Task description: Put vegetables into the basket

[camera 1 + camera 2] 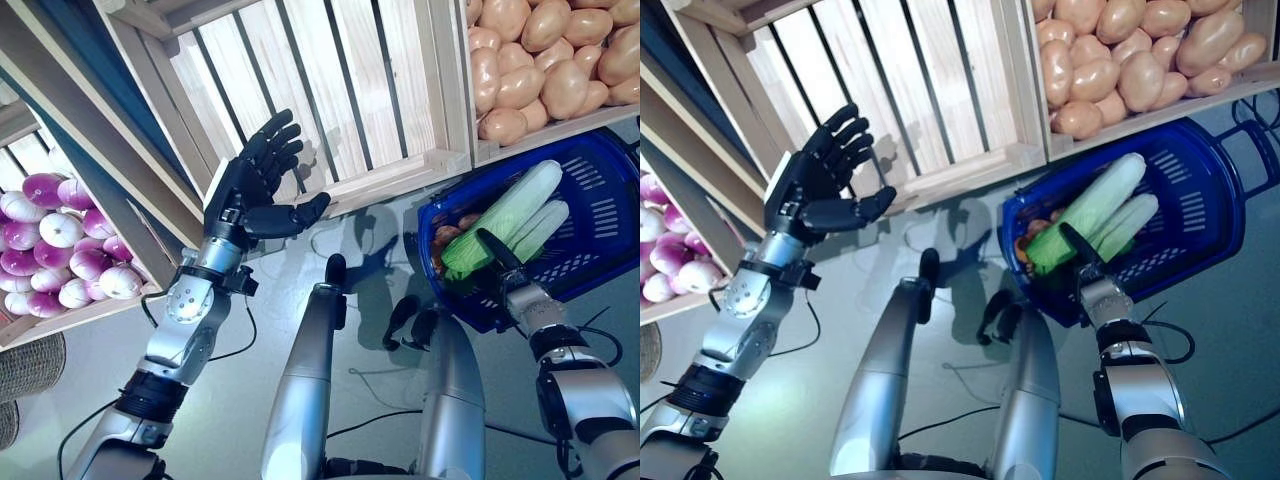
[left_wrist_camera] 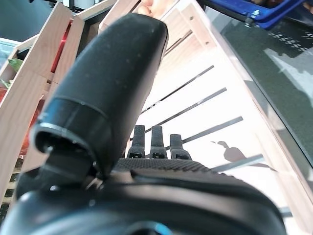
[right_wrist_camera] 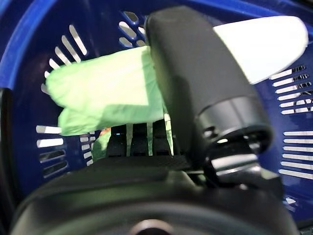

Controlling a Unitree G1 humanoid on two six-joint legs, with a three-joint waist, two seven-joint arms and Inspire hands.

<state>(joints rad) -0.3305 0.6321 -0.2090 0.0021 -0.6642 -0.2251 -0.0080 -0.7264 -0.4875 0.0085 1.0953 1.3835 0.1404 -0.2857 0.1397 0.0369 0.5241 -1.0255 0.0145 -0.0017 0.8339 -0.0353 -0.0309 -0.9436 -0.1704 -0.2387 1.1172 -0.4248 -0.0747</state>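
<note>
A blue plastic basket lies on the floor at the right. Two long vegetables with pale white stalks and green ends rest in it, and a few brown lumps sit at its near corner. My right hand reaches into the basket and is partly open at the green end of the nearer long vegetable. In the right wrist view its thumb lies over that vegetable, with the fingers under it. My left hand is open and empty, raised in front of an empty wooden crate.
A crate of potatoes stands just behind the basket. At the far left, another crate holds purple-and-white round vegetables. Slanted wooden crate walls separate them. A woven basket edge shows at the lower left.
</note>
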